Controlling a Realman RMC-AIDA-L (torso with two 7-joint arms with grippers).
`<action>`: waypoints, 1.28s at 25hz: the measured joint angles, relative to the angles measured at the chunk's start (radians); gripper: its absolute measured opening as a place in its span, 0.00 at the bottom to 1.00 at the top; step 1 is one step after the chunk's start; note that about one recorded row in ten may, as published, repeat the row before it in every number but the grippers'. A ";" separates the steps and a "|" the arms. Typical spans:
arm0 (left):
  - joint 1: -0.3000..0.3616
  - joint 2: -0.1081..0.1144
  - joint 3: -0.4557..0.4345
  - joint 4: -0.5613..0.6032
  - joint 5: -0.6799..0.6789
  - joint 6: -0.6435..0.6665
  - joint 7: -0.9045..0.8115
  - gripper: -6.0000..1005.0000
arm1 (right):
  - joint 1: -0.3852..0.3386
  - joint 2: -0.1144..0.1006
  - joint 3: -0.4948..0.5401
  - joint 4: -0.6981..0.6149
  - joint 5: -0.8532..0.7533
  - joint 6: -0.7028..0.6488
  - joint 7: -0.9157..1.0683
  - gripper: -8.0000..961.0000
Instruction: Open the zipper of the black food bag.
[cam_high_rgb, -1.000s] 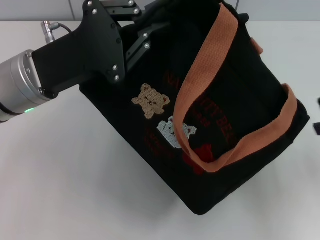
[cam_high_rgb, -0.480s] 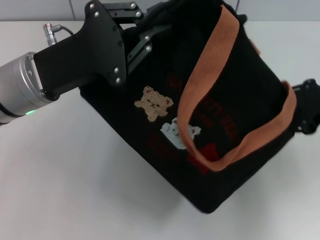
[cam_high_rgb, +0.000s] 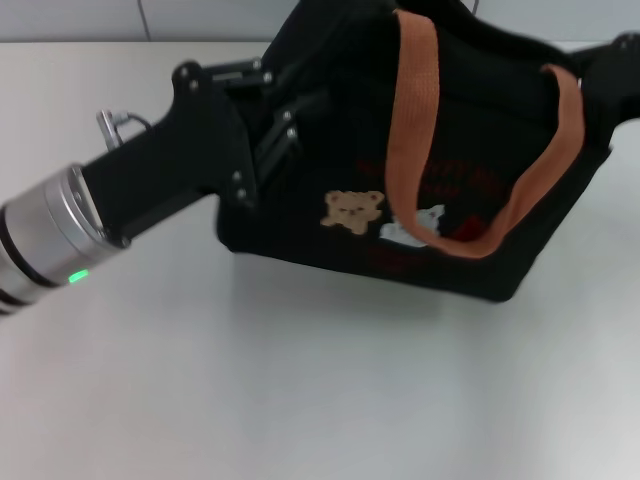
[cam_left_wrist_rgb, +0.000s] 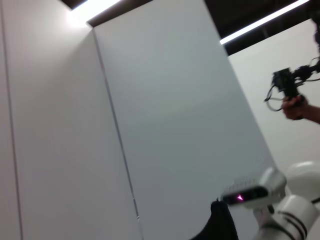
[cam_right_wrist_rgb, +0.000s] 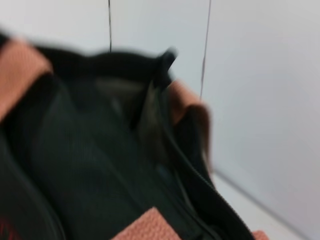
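Observation:
The black food bag (cam_high_rgb: 470, 110) hangs over the white table at the back middle, its orange-brown handle (cam_high_rgb: 405, 120) and bear patches (cam_high_rgb: 352, 210) facing me. My left gripper (cam_high_rgb: 290, 125) is at the bag's left end, its fingers closed into the black fabric. A dark part of my right gripper (cam_high_rgb: 612, 55) shows at the bag's top right corner. The right wrist view looks along the bag's top (cam_right_wrist_rgb: 75, 165), blurred. There the zipper (cam_right_wrist_rgb: 192, 185) runs as a dark line along the edge, and I cannot make out its pull.
The white table (cam_high_rgb: 300, 380) stretches toward me in front of the bag. A pale wall stands behind it. In the left wrist view I see wall panels, a white part of the robot (cam_left_wrist_rgb: 295, 210) and a person's hand holding a device (cam_left_wrist_rgb: 292, 97).
The bag has swung from steeply tilted to nearly level and shifted toward the back right. My left gripper moved down and right with it. My right gripper came to the bag's right corner.

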 joint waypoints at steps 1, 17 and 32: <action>0.000 0.000 0.000 0.000 0.000 0.000 0.000 0.14 | 0.000 0.000 0.000 0.000 0.000 0.000 0.000 0.21; 0.086 0.001 -0.016 -0.153 0.003 -0.086 0.109 0.15 | -0.020 0.003 -0.012 0.054 0.084 0.057 -0.036 0.17; 0.246 0.014 0.003 0.017 0.009 0.123 -0.003 0.67 | -0.195 -0.005 0.034 0.081 0.395 -0.090 -0.121 0.61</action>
